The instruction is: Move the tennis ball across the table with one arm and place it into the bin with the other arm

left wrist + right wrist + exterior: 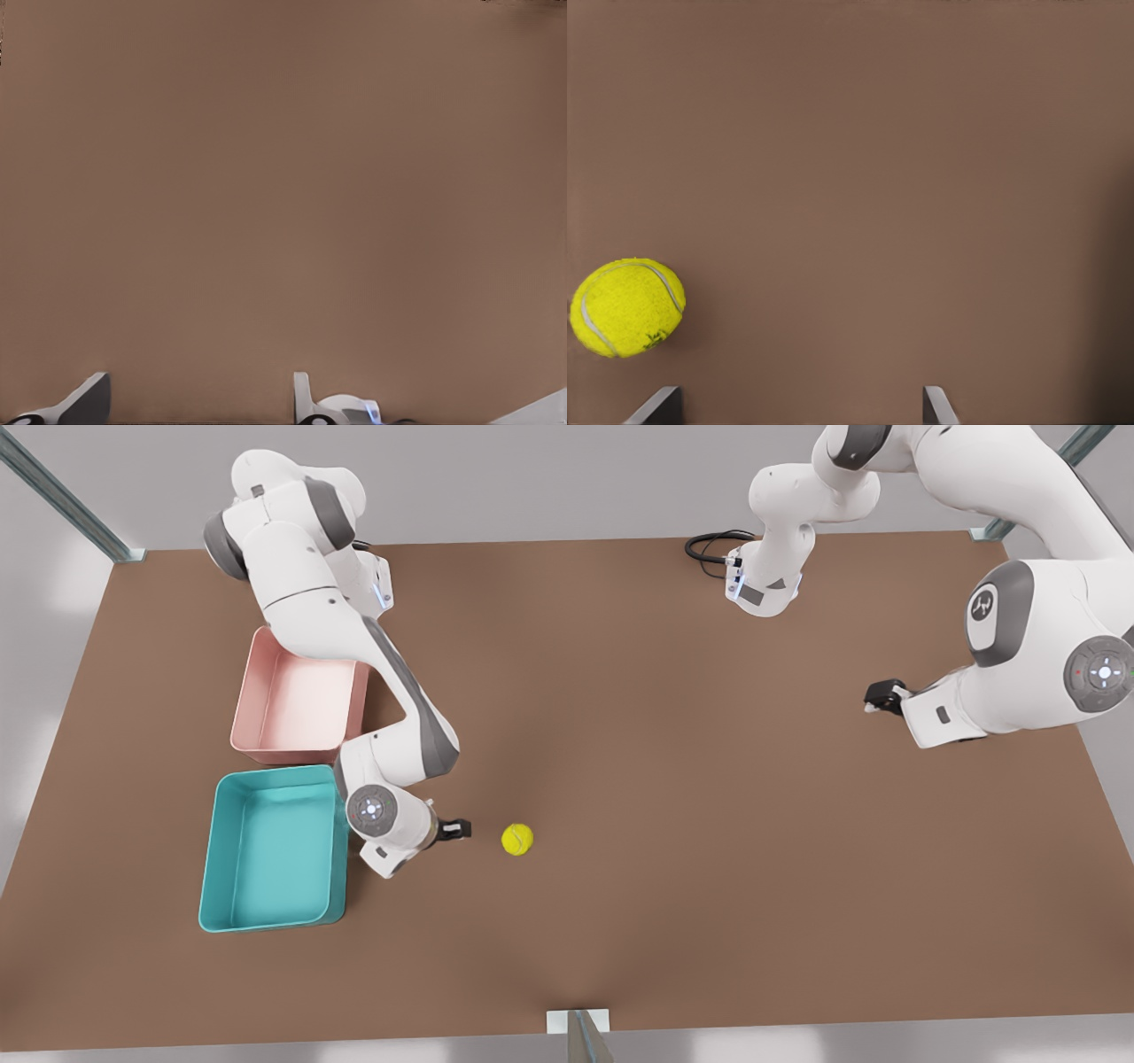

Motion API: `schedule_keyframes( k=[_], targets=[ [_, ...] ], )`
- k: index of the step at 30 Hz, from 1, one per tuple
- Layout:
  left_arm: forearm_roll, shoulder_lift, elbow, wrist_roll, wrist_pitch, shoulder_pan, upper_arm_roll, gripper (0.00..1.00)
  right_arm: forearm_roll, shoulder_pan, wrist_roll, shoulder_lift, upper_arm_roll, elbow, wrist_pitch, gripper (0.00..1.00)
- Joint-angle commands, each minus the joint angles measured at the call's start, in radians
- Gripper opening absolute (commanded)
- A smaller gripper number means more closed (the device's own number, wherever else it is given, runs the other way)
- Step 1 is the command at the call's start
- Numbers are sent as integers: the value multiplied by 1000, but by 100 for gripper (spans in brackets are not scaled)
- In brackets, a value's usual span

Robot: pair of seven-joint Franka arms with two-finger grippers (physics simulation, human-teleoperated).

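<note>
The tennis ball (517,839) lies on the brown table (673,797), a little to the front view's right of the teal bin (270,859). My right gripper (461,830) hovers low between bin and ball, a short gap from the ball, pointing toward it. In the right wrist view its fingers stand wide apart, so the right gripper (799,409) is open and empty, with the ball (627,307) off to one side beyond one fingertip. My left gripper (881,695) waits over bare table at the front view's right; the left gripper (195,405) is open and holds nothing.
A pink tray (297,700) stands just behind the teal bin, partly under the right arm's links. A black cable (709,545) loops at the table's far edge. Metal posts (580,1036) mark the table's edges.
</note>
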Motion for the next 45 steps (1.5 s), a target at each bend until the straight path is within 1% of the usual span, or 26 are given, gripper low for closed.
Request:
schedule_keyframes(
  k=[1, 4, 6, 9, 13, 24, 34, 36, 38, 39, 40, 42, 45],
  targets=[
    [1, -2, 0, -544, -52, 0, -1, 100, 3, 22, 375, 26, 0, 8, 156, 100],
    [1, -2, 0, -544, -53, 0, -1, 100, -3, 71, 496, 98, -1, 102, 167, 100],
    [1, -3, 0, -544, -55, 0, -2, 100, -6, 116, 631, 164, -14, 199, 152, 100],
    [1, -3, 0, -546, -55, -1, -2, 100, -6, 124, 677, 213, -15, 266, 152, 100],
    [0, -3, 0, -552, -55, -1, -2, 100, -60, 137, 670, 226, -14, 236, 152, 100],
    [0, -2, -1, -552, -76, -1, -9, 100, -57, 171, 667, 244, -14, 190, 152, 100],
    [-2, 1, -1, -549, -73, -1, -9, 100, -59, 179, 674, 321, -15, 242, 173, 100],
    [-2, 3, -1, -557, -72, -1, -39, 100, -59, 180, 674, 330, -17, 246, 184, 100],
    [0, 3, -1, -555, -69, 2, -39, 100, -59, 183, 674, 333, -17, 246, 185, 100],
    [-2, 3, -1, -557, -69, -1, -41, 100, -59, 185, 676, 335, -17, 246, 185, 96],
    [0, 3, -1, -561, -69, -4, -44, 100, -59, 186, 673, 335, -15, 246, 185, 85],
    [0, 3, -1, -561, -67, -4, -44, 100, -59, 186, 671, 335, -15, 246, 185, 74],
    [-3, 3, -1, -555, -67, 0, -44, 100, -57, 180, 661, 321, -15, 246, 184, 73]
  ],
)
